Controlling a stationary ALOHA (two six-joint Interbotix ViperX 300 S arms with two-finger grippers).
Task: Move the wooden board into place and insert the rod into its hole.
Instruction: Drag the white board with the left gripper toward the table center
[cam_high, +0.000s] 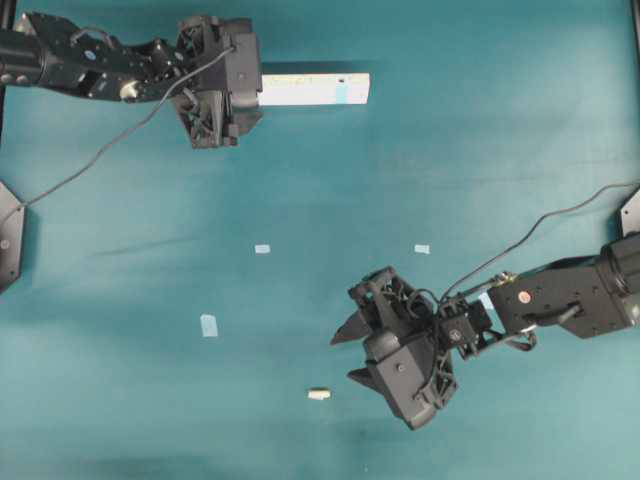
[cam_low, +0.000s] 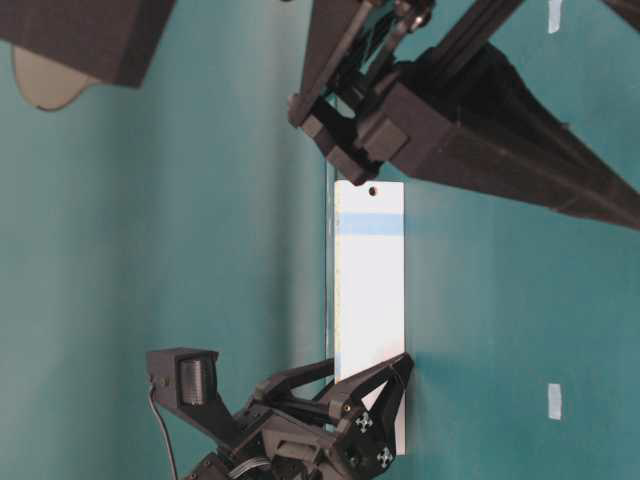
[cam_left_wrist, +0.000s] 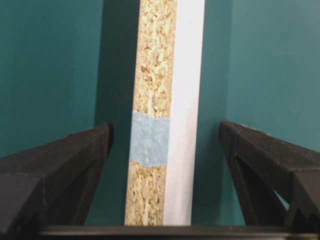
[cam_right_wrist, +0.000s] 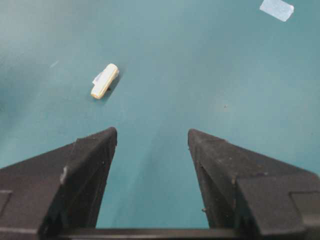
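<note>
Tape squares (cam_high: 209, 325) around rod (cam_high: 318, 394).

The wooden board (cam_high: 315, 89) is long and pale, with a light blue band near one end. It lies at about twelve o'clock on the table, maybe standing on its thin edge. A small dark hole (cam_low: 373, 190) sits by the blue band. The rod (cam_high: 318, 394), a tiny cream peg, lies flat at six o'clock.
</note>
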